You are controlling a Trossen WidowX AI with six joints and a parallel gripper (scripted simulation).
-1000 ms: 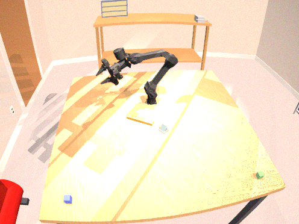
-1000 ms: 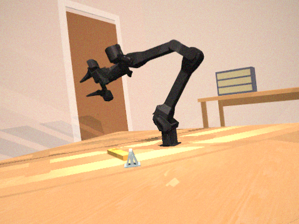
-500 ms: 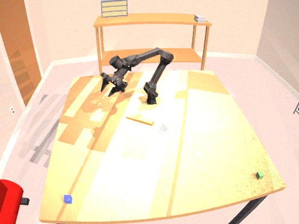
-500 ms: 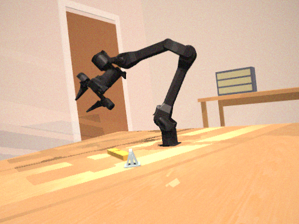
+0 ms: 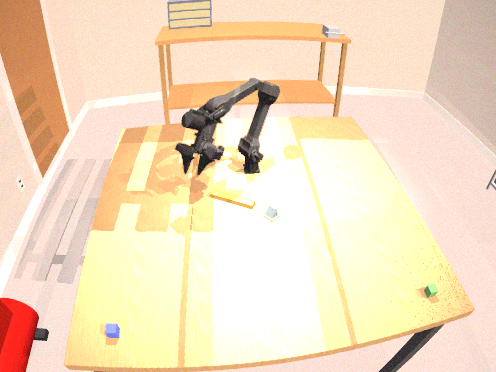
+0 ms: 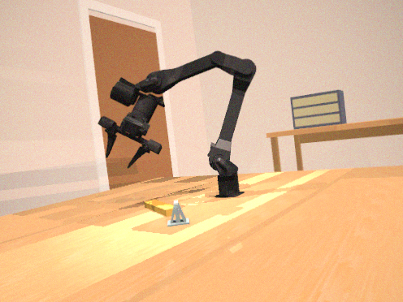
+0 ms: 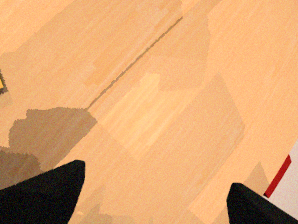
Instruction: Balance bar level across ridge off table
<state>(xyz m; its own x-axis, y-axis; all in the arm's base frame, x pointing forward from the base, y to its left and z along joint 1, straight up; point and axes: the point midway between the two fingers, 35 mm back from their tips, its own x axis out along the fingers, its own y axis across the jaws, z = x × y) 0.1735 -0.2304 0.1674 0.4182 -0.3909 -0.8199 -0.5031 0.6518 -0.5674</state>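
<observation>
The yellow bar [image 5: 232, 200] [image 6: 159, 208] lies flat on the table, and a small corner of the bar [image 7: 1, 83] shows at the left edge of the wrist view. The small grey-blue ridge [image 5: 271, 213] [image 6: 177, 215] stands on its base beside the bar's near end, with nothing on it. My gripper [image 5: 193, 173] [image 6: 118, 162] [image 7: 157, 181] is open and empty. It points down and hangs above the table, off the bar's far left end, well away from the ridge.
A blue cube [image 5: 112, 330] lies near the table's front left corner and a green cube [image 5: 431, 290] near the front right one. The arm's base [image 5: 251, 165] [image 6: 228, 186] stands behind the bar and ridge. A shelf table [image 5: 250, 32] is at the back.
</observation>
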